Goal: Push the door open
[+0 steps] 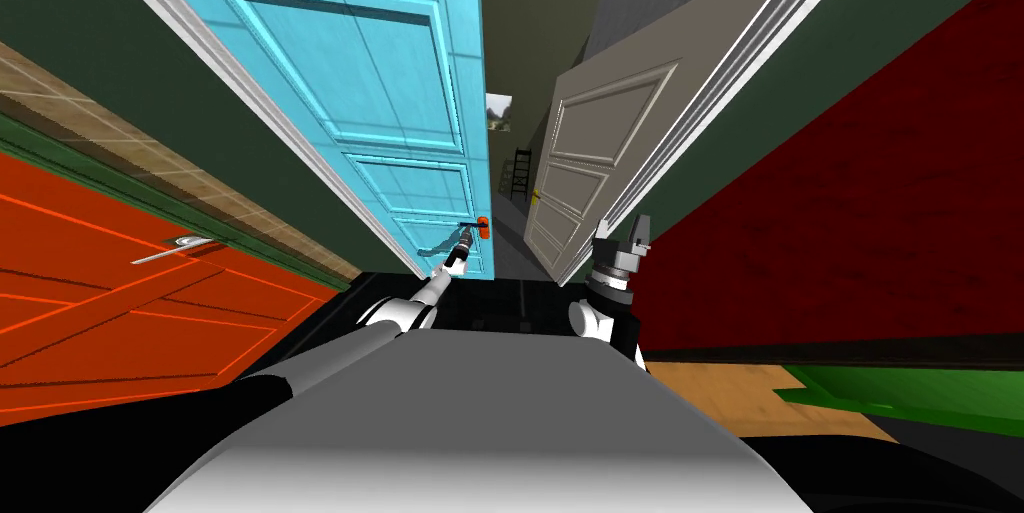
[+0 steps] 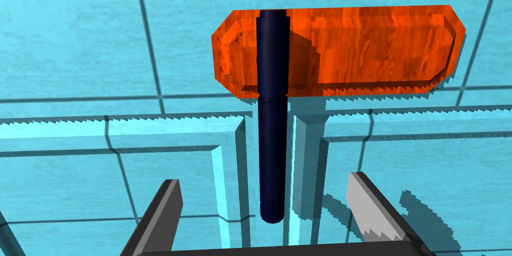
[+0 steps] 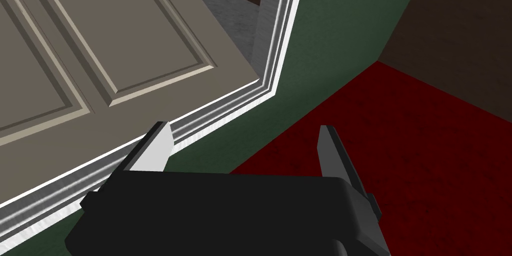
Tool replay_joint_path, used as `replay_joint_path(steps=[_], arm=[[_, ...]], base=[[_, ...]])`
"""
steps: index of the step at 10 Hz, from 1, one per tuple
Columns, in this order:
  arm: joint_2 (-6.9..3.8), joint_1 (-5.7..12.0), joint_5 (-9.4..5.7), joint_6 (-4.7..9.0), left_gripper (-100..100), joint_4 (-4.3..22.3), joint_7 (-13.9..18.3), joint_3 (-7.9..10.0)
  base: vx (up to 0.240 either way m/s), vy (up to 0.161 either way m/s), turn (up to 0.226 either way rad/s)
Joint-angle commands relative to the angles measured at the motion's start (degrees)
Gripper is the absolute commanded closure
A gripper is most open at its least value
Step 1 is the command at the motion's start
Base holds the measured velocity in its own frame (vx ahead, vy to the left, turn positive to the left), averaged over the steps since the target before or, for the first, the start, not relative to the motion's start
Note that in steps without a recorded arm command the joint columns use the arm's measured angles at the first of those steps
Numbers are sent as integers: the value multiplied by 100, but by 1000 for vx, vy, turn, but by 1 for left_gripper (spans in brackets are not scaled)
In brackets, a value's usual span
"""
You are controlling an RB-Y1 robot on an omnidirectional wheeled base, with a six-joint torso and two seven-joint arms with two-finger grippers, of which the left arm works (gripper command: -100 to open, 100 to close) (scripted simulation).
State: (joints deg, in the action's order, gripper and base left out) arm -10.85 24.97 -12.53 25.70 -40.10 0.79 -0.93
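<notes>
A cyan panelled door (image 1: 400, 87) stands ahead on my left, swung partly open. It carries an orange plate (image 2: 350, 48) with a dark blue lever handle (image 2: 272, 133). My left gripper (image 2: 264, 180) is open right at the door's face; the lever's free end lies between its fingers (image 2: 162, 208) without touching either. In the head view the left gripper (image 1: 462, 242) sits at the orange plate (image 1: 484, 228) near the door's free edge. My right gripper (image 1: 624, 227) is open and holds nothing, raised beside a beige door's white frame (image 3: 225, 103).
A beige panelled door (image 1: 590, 157) stands ajar on the right, a narrow passage between the two doors. An orange door (image 1: 130, 307) with a silver handle is at far left. Dark green walls and a dark red surface (image 1: 850, 237) close the right side.
</notes>
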Motion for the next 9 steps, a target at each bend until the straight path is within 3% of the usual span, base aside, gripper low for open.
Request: replay_joint_path(steps=[1, 5, 6, 9], arm=[[-5, 19, -4, 13, -100, 40, -4, 21], [-10, 33, -10, 17, -100, 67, -13, 54], [-10, 33, -10, 17, 100, 67, -13, 54], [-10, 33, -10, 17, 100, 67, -13, 54]], base=[[185, 11, -31], [187, 1, -18], [-11, -2, 4], [-13, 1, -8]])
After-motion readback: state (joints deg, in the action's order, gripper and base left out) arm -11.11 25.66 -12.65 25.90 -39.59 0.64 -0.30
